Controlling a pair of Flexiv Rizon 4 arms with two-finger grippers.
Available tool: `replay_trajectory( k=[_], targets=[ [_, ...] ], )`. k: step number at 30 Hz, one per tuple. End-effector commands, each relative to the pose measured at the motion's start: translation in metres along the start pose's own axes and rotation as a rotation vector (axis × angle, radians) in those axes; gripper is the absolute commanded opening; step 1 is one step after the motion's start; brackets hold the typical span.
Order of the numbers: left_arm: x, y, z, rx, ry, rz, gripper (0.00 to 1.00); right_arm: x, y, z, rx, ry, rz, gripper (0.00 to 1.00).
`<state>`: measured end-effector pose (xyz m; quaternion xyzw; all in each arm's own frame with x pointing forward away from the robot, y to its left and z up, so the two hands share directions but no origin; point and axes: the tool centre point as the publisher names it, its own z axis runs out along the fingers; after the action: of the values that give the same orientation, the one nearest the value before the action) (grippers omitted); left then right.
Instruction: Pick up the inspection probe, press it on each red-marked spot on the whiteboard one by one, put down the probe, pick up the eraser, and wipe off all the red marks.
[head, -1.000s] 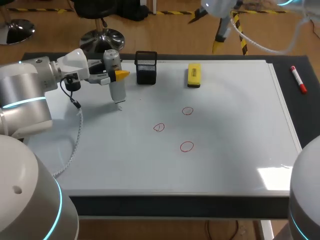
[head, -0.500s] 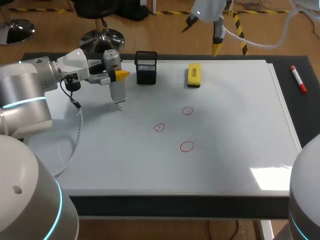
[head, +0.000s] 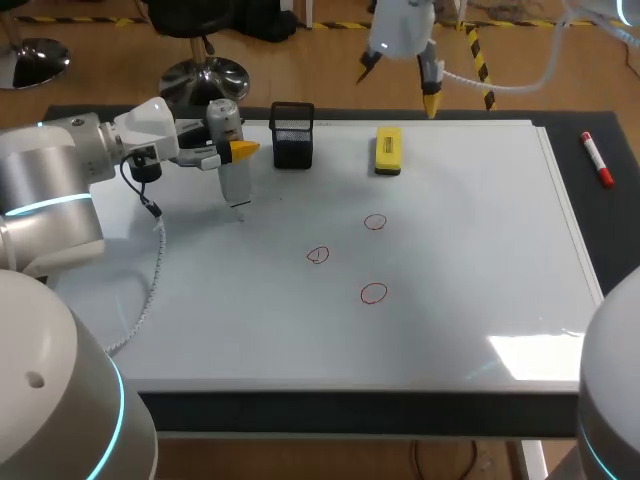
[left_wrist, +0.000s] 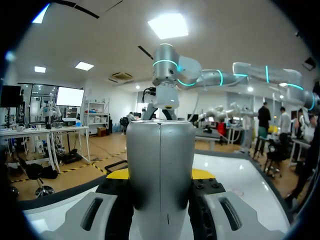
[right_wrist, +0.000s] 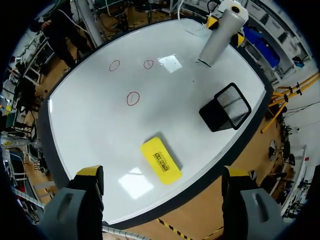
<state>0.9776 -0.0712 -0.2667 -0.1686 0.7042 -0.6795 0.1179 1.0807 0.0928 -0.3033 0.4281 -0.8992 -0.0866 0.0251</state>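
From the head view, the left gripper (head: 232, 151) is clenched on the silver inspection probe (head: 234, 172), which stands nearly upright over the far-left part of the whiteboard (head: 470, 300). Only one yellow fingertip shows there, the other being hidden behind the probe. Whether the probe's tip meets the board cannot be made out. The left wrist view fills in the grip: the probe (left_wrist: 160, 145) fills the lower middle of the picture, with the left gripper (left_wrist: 160, 175) pressing it from both sides, though the tip is cut off below. Just beside the probe stands a black mesh holder (head: 291, 135), and three red circles (head: 318, 255) lie towards the board's middle, well apart from the probe. The yellow eraser (head: 388, 150) lies flat near the far edge. The right gripper (head: 398, 85) hangs above that edge, empty, its fingers spread wide. Its own wrist view looks straight down on the eraser (right_wrist: 160, 160) between the splayed fingers of the right gripper (right_wrist: 162, 175). A red marker (head: 597, 158) lies off the board at far right.
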Motion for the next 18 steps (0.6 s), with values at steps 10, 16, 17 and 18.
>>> replay_trajectory(
  k=[10,16,17,18],
  targets=[
    [0.0,-0.001,0.0,0.0,0.0,0.0,0.0,0.004,0.003,-0.002,0.012,-0.003,-0.002,1.0],
    [0.0,-0.001,0.0,0.0,0.0,0.0,0.0,0.006,0.004,0.003,-0.001,0.025,-0.03,1.0],
    [0.0,-0.001,0.0,0.0,0.0,0.0,0.0,0.006,0.006,0.006,0.0,0.042,-0.045,1.0],
    [0.0,-0.001,0.0,0.0,0.0,0.0,0.0,0.005,0.008,0.01,0.012,0.076,-0.065,1.0]
  ],
)
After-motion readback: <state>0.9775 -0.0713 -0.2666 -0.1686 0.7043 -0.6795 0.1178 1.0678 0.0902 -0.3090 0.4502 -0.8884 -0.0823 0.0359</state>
